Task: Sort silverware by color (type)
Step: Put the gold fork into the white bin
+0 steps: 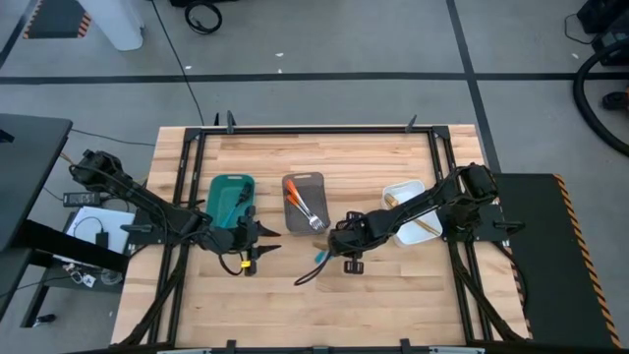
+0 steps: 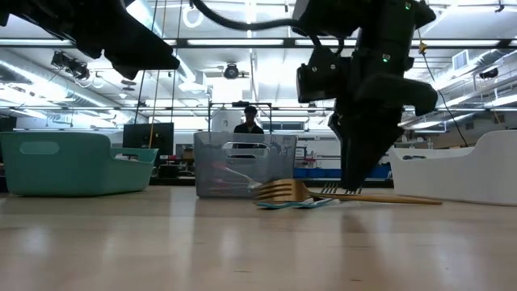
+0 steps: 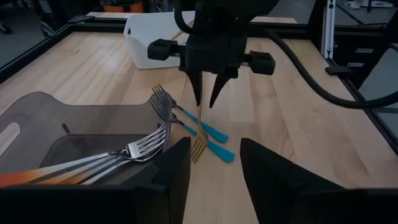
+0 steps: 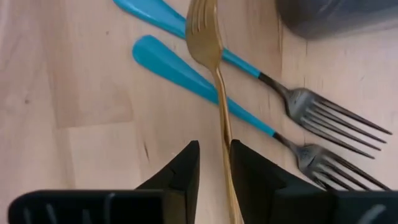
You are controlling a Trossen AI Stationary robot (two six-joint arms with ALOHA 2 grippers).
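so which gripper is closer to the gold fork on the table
Right. The right gripper straddles the gold fork handle, fingers either side. The left gripper sits off to the fork's side, past the grey tray.

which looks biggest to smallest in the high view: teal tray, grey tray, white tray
1. teal tray
2. grey tray, close to the teal, so that order is unsure
3. white tray, partly hidden by the right arm, so unsure

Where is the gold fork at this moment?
The gold fork lies on the table, across the two blue-handled forks, just in front of the grey tray, between the right tool's fingers.
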